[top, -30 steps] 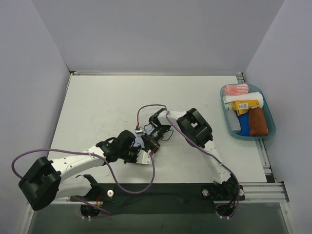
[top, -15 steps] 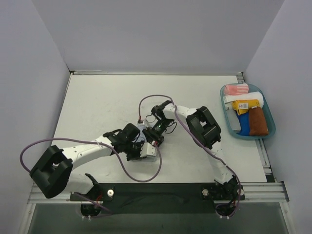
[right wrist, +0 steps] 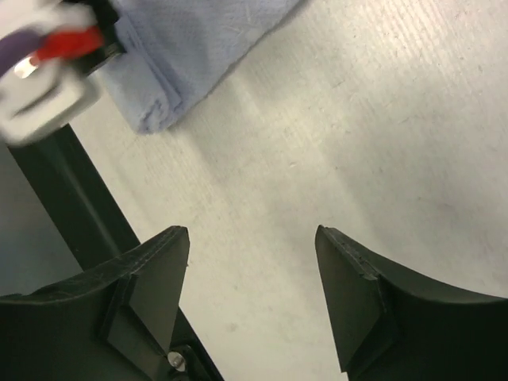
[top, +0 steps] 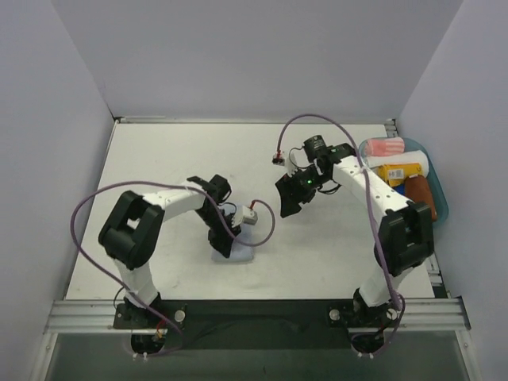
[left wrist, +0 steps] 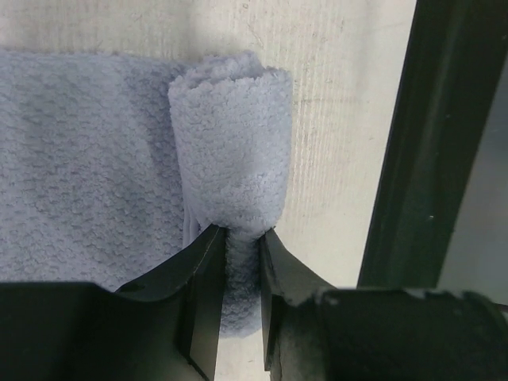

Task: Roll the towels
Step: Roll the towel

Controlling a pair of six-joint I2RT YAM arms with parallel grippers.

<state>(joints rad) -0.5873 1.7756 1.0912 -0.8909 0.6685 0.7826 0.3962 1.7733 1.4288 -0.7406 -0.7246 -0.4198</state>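
Observation:
The light-blue towel lies on the table, one edge rolled into a short roll. My left gripper is shut on the near end of that roll. In the top view the left gripper sits over the towel at mid-table. My right gripper hangs open and empty to the right of it, apart from the cloth. Its wrist view shows the right gripper over bare table, with the towel at the upper left. The rust-brown towel lies in the tray.
A teal tray at the right table edge also holds a pink-striped cloth, a white roll, a yellow cloth and a blue one. A dark rail runs beside the towel.
My right gripper has opened, let go of the towel and pulled away to the back right. The left arm has swung round and tightened on the roll's end.

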